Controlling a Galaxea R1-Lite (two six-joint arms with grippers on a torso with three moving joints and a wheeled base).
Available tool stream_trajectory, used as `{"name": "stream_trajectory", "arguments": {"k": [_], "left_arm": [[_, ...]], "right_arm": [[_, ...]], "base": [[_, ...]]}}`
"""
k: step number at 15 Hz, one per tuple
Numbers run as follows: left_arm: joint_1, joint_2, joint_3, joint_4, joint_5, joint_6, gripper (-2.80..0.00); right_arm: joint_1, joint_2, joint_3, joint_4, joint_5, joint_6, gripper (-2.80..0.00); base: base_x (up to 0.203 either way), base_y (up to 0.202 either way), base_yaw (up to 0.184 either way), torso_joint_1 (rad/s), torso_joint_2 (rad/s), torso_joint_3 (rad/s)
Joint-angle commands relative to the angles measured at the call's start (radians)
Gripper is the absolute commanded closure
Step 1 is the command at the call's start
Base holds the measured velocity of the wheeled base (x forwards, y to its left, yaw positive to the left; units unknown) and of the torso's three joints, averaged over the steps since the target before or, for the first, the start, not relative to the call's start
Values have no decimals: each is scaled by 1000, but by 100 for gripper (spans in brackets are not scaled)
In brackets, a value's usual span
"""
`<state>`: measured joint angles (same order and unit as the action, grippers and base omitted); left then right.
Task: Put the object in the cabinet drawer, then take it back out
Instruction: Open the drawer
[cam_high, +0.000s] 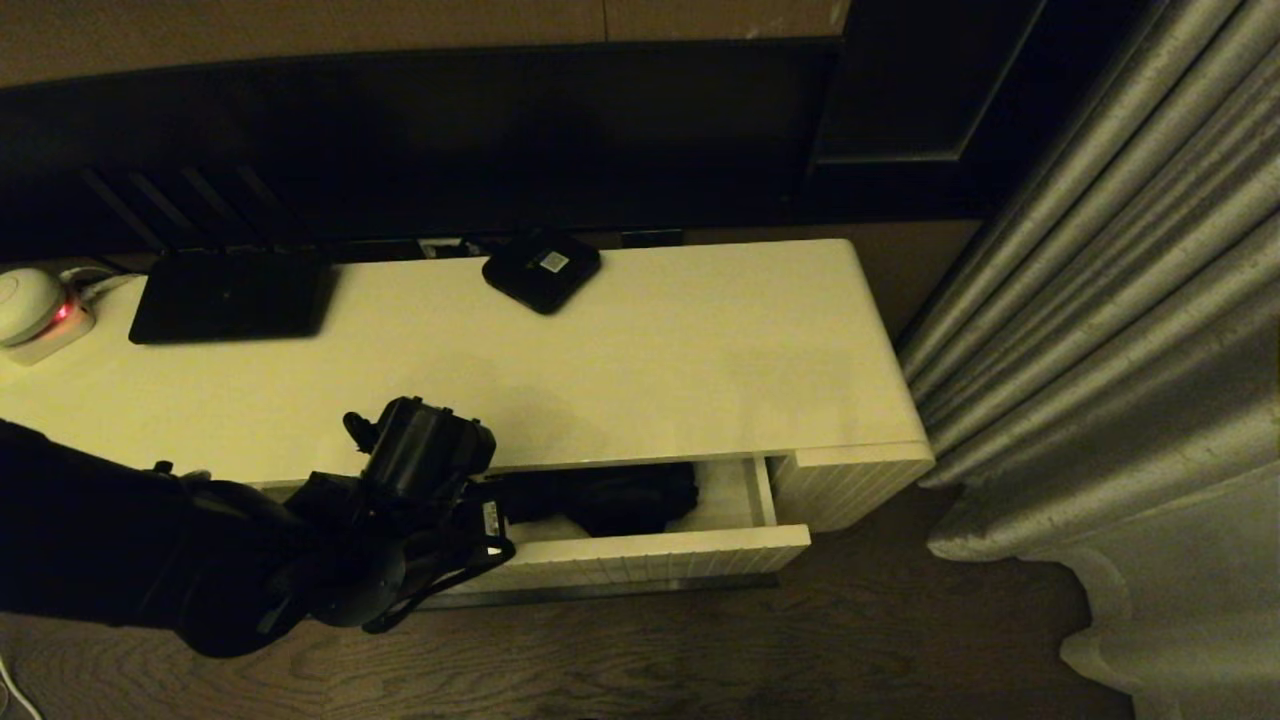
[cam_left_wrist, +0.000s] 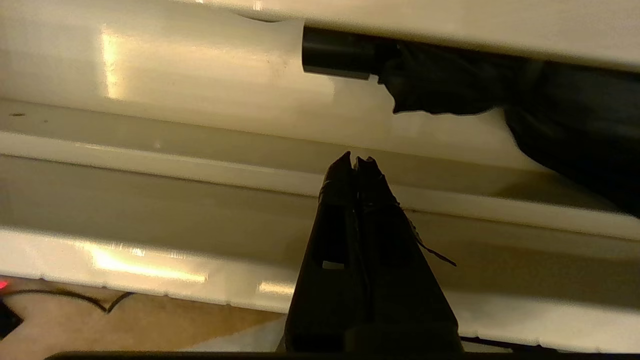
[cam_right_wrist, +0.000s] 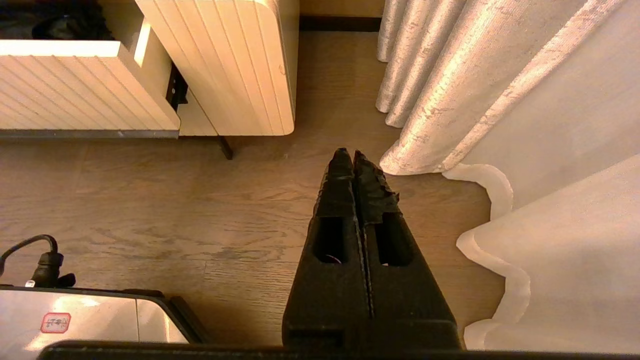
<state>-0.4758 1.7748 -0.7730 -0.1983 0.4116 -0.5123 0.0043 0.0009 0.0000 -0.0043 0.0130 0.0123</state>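
The cream-white drawer (cam_high: 650, 562) with its ribbed front stands partly pulled out under the cabinet top (cam_high: 650, 350). The black folding umbrella (cam_high: 610, 500) lies inside it, its short handle (cam_left_wrist: 335, 59) pointing left and its bunched fabric (cam_left_wrist: 550, 110) to the right. My left gripper (cam_left_wrist: 356, 161) is shut and empty, its tips just inside the drawer's front rim (cam_left_wrist: 200, 162), a little short of the handle. In the head view the left arm (cam_high: 300, 545) reaches in at the drawer's left part. My right gripper (cam_right_wrist: 354, 152) hangs shut and empty over the wooden floor, beside the cabinet's right end (cam_right_wrist: 240, 65).
A flat black device (cam_high: 230, 295) and a small black box with a white label (cam_high: 541, 268) sit at the back of the cabinet top. A white round unit with a red light (cam_high: 30, 305) is far left. Grey curtains (cam_high: 1120, 350) hang close on the right.
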Motion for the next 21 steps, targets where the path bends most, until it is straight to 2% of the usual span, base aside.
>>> {"name": "stream_trajectory", "arguments": {"k": [1,2,9,12,15,19,21], "left_arm": [[-6,6,7,0,-10,-6,0],[-6,6,8,0,-11,-6,0],[-16,11,65,20,-129,-28,0],[-17,24,98,20,-145,-28,0],[-18,18,119,29,-206,-41,0],[-29,18,146,50,-223,-61,0],[-38,15,171,50,-261,-70,0]], "right_arm": [[0,1,1,0,1,0,0],[0,1,1,0,1,0,0],[0,1,0,0,1,0,0],[0,1,0,0,1,0,0],[0,1,0,0,1,0,0],[0,1,0,0,1,0,0],[0,1,0,0,1,0,0]], "base": [[0,0,0,0,0,0],[0,0,0,0,0,0],[0,0,0,0,0,0],[0,0,0,0,0,0],[0,0,0,0,0,0],[0,0,0,0,0,0],[0,0,0,0,0,0]]}}
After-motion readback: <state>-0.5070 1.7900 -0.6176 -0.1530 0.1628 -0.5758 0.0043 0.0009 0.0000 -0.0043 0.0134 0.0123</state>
